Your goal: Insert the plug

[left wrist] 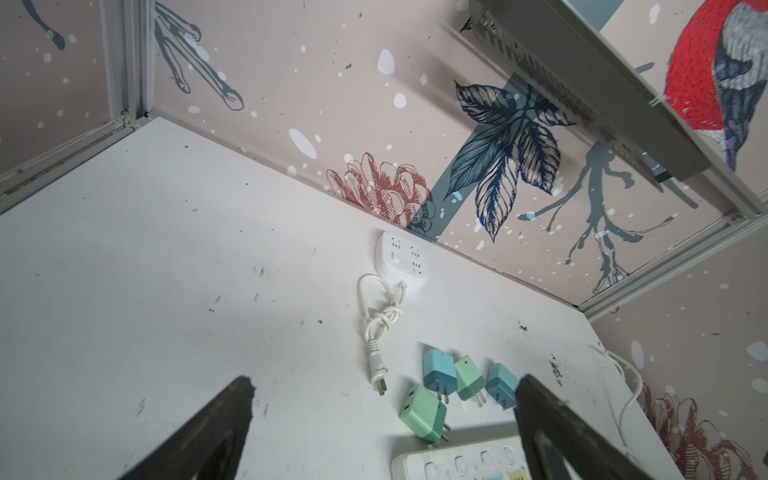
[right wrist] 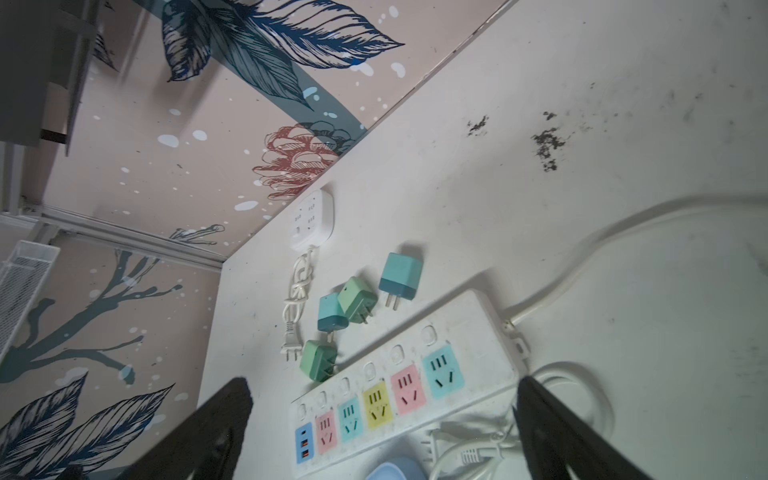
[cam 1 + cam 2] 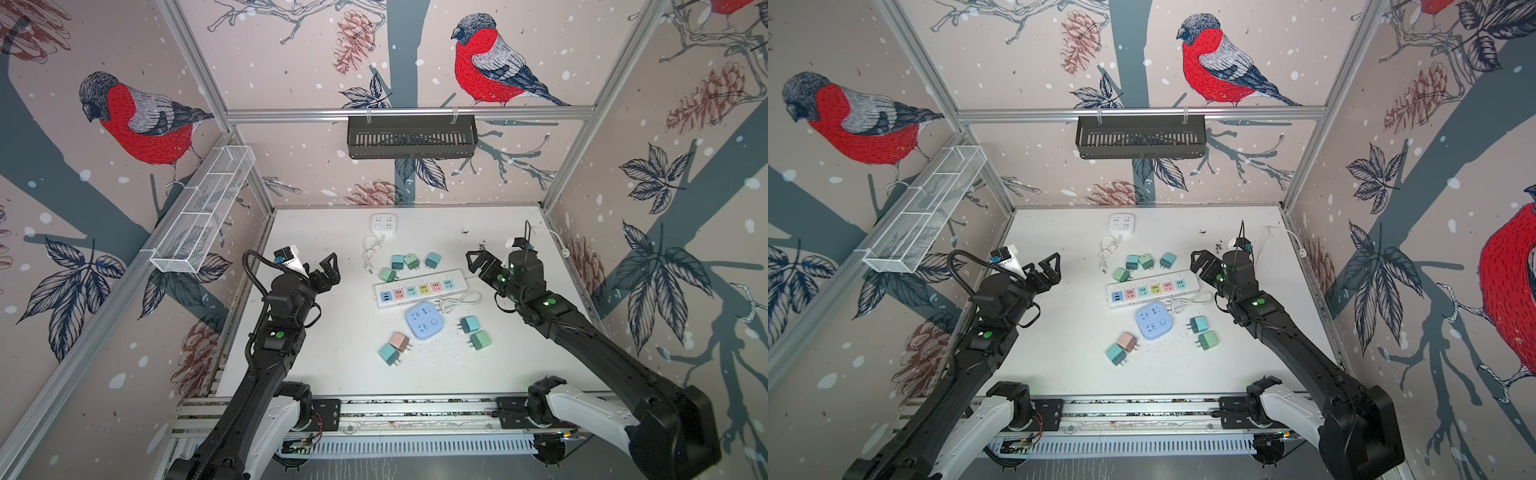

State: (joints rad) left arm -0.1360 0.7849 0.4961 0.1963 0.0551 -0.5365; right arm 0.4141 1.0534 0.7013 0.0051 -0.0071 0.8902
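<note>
A white power strip [image 3: 417,288] with coloured sockets lies mid-table, also visible in the right wrist view [image 2: 415,386]. Several small plugs lie loose: a teal and green cluster [image 3: 411,261] behind the strip, a pink plug [image 3: 400,340] and a teal plug [image 3: 389,353] in front, and two more [image 3: 469,323] to the right. My left gripper [image 3: 322,264] hovers left of the strip, open and empty, as its wrist view [image 1: 384,382] also shows. Right of the strip, my right gripper [image 3: 477,266] hangs open and empty, with the sockets showing between its fingers [image 2: 382,384].
A blue square socket block [image 3: 424,321] sits just in front of the strip beside a coiled cord [image 3: 461,300]. A white socket cube [image 3: 383,221] with a knotted cable lies at the back. A black basket [image 3: 411,137] hangs on the rear rail, a wire basket [image 3: 203,212] on the left wall.
</note>
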